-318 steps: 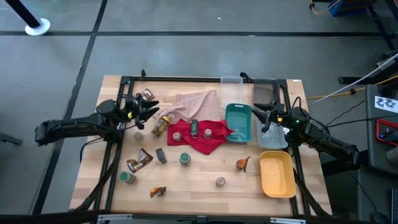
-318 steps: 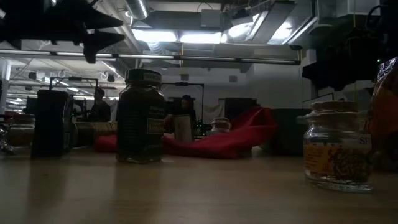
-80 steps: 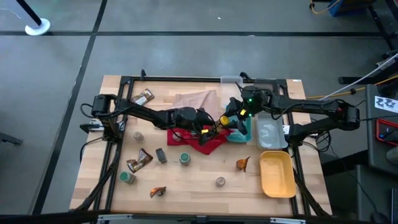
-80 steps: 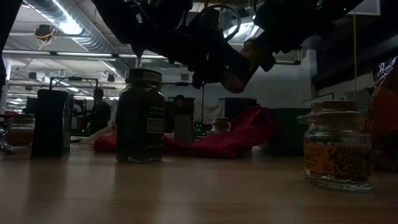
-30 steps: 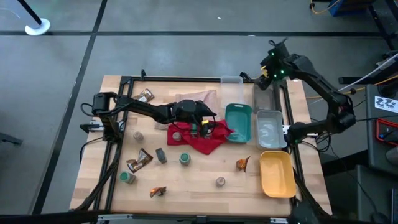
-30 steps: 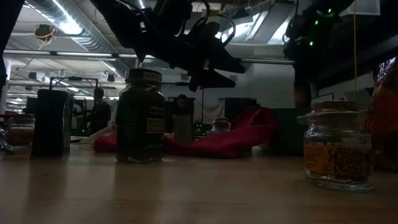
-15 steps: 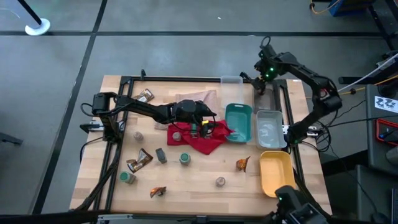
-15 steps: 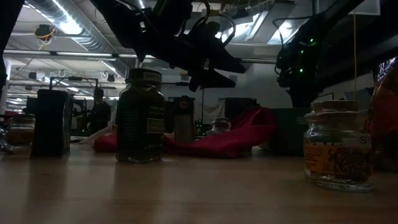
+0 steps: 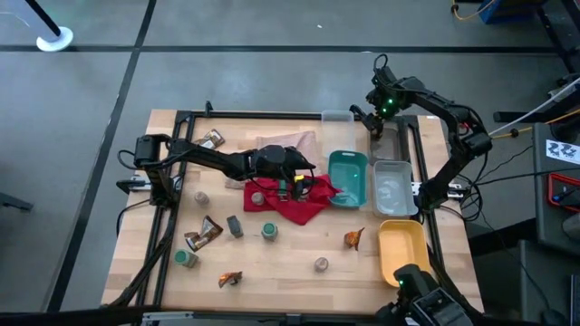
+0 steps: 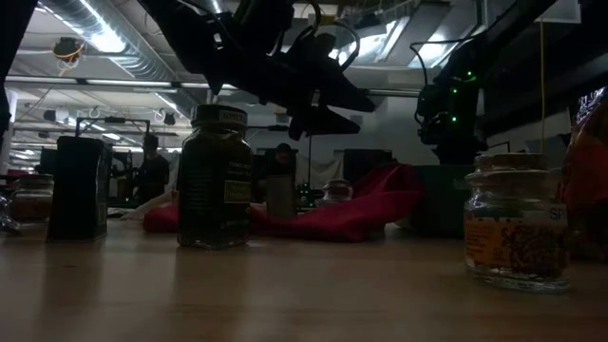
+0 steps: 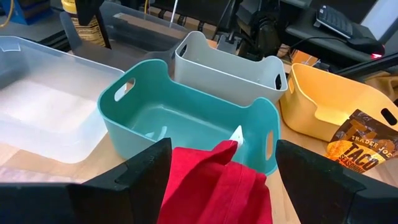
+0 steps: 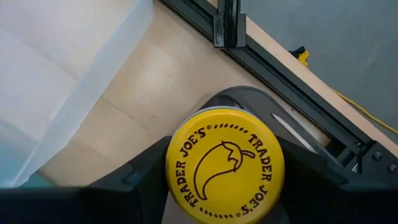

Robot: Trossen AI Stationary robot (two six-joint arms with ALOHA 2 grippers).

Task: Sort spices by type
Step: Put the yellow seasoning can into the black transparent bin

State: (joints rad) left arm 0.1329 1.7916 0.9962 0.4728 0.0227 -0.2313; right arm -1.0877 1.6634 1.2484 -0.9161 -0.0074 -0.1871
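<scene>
Nearest us, around six o'clock on the table [image 9: 299,263], jars and sachets lie unsorted: a green-lidded jar [image 9: 185,258], a brown sachet [image 9: 230,279], another sachet [image 9: 353,239] beside the yellow tray [image 9: 403,272].

At the centre, our left gripper [image 9: 299,186] hangs over the red cloth [image 9: 294,210] with its fingers spread wide and nothing between them; the teal tray [image 11: 186,118] lies just ahead.

Farthest out, toward one o'clock, our right gripper [image 12: 224,186] clamps the yellow-capped bottle [image 12: 225,166] above the dark tray [image 9: 391,142] at the back edge.

We judge the step in hand to be delivering that bottle. Next we need to lower it inside the tray walls, then release.
</scene>
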